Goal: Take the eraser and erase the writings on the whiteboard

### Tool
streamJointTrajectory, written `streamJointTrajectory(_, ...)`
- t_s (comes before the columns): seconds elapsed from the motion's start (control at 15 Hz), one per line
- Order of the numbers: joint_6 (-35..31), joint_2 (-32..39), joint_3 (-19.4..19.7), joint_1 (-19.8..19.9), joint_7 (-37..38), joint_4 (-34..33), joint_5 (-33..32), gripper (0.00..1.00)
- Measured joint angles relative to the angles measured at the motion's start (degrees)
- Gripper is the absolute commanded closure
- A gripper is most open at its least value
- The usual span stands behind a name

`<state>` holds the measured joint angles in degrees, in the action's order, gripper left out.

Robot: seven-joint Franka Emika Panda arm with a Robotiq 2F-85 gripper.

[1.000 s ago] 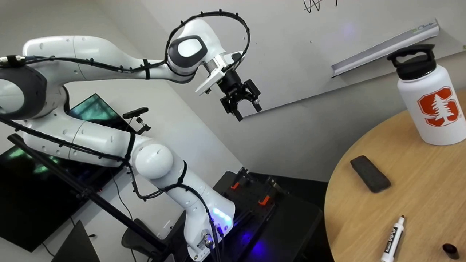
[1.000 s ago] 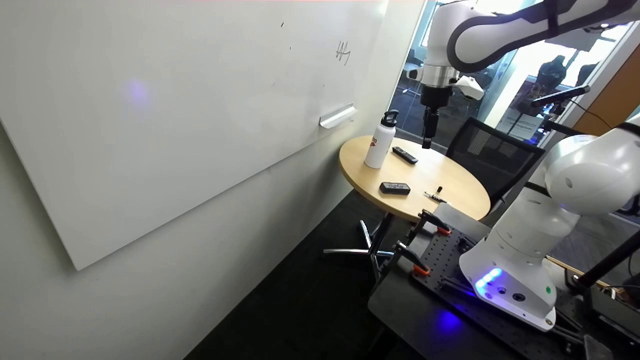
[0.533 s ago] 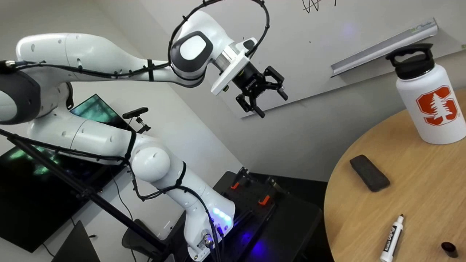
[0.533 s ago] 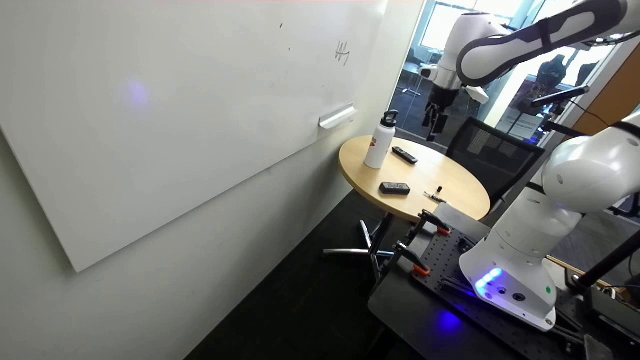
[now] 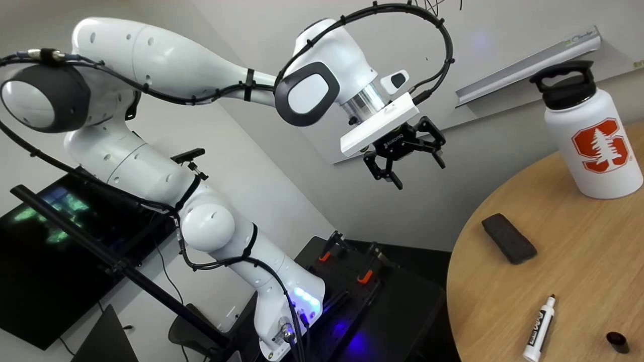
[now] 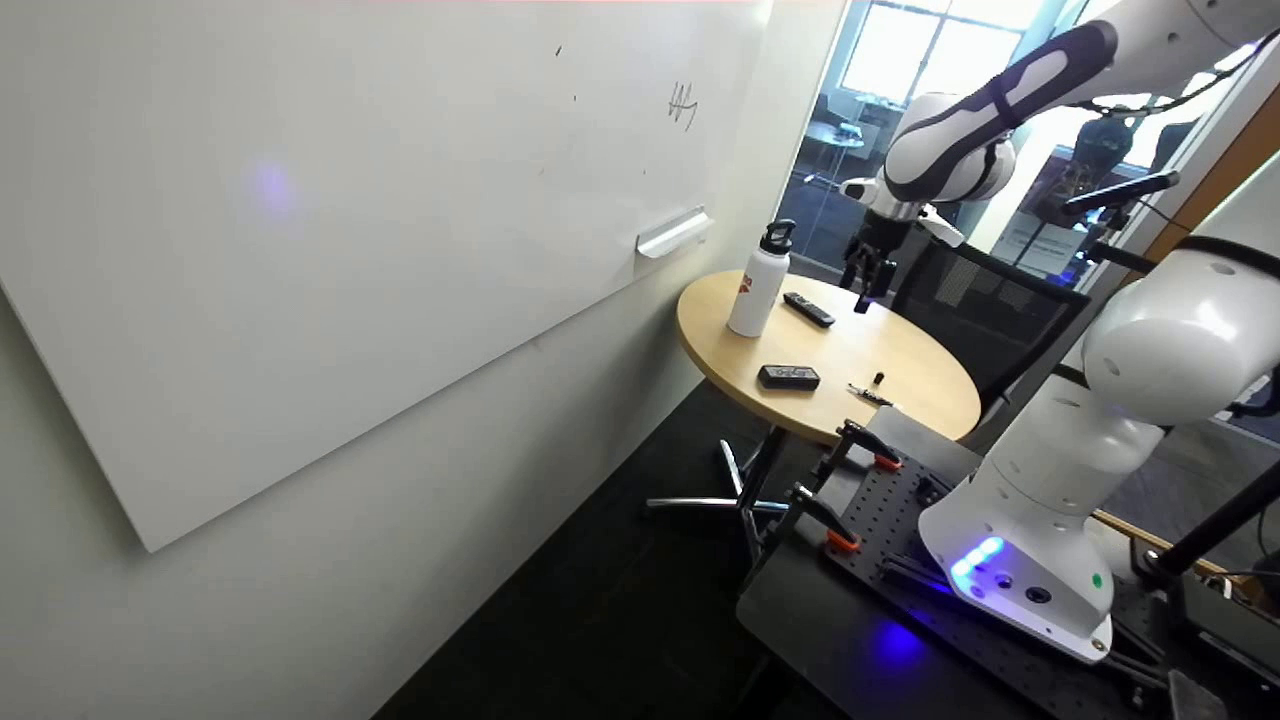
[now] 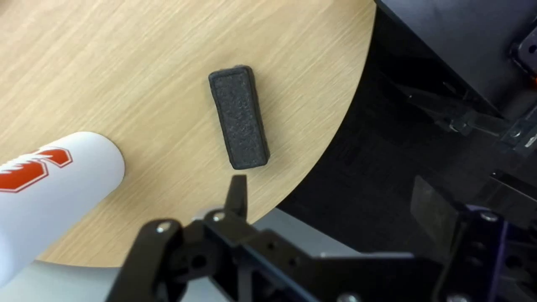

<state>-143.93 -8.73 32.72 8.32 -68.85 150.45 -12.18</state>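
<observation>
The eraser, a small black block, lies flat on the round wooden table in both exterior views [image 5: 509, 239] [image 6: 789, 377]. It also shows in the wrist view [image 7: 239, 117], above the left fingertip and apart from it. My gripper is open, with nothing between its fingers, in the wrist view [image 7: 329, 184]. In both exterior views it hangs in the air, higher than the eraser and off to its side [image 5: 421, 176] [image 6: 856, 293]. The whiteboard [image 6: 380, 250] covers the wall. The writings [image 6: 683, 104] are thin black strokes on it; they are cut by the top edge in an exterior view [image 5: 433, 6].
A tall white bottle [image 5: 596, 146] stands on the table [image 5: 578, 251] near the eraser. An uncapped marker [image 5: 539, 329], its cap [image 5: 617, 342] and a black remote [image 6: 808, 310] lie there too. A metal ledge [image 5: 528, 68] juts from the whiteboard. A black chair [image 6: 985, 320] stands behind the table.
My arm has swung toward the table and my gripper has come lower and closer to the eraser, turning somewhat. The gripper has stayed open. The eraser and other tabletop things have not moved.
</observation>
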Motion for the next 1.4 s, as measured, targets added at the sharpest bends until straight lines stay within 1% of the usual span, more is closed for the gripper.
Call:
streamJointTrajectory(0.27, 0.0, 0.79, -0.11, -0.38, 0.0, -0.7, 0.04, 0.0)
streamJointTrajectory(0.4, 0.1, 1.13, -1.96, 1.28, 0.44, -0.74, 0.16, 0.0)
streamJointTrajectory(0.53, 0.08, 3.09, -3.77, 2.85, 0.58, -1.33, 1.16, 0.0)
streamJointTrajectory(0.73, -1.71, 8.8, -6.25, 4.2, 0.51, -3.36, 2.46, 0.0)
streamJointTrajectory(1.07, -12.64, 21.85, -10.02, 7.99, 0.7, -7.7, 2.43, 0.0)
streamJointTrajectory(1.2, -16.18, 26.59, -11.86, 10.1, 0.6, -9.61, 2.43, 0.0)
streamJointTrajectory(1.4, -17.32, 32.44, -15.98, 14.84, -0.73, -13.43, 2.44, 0.0)
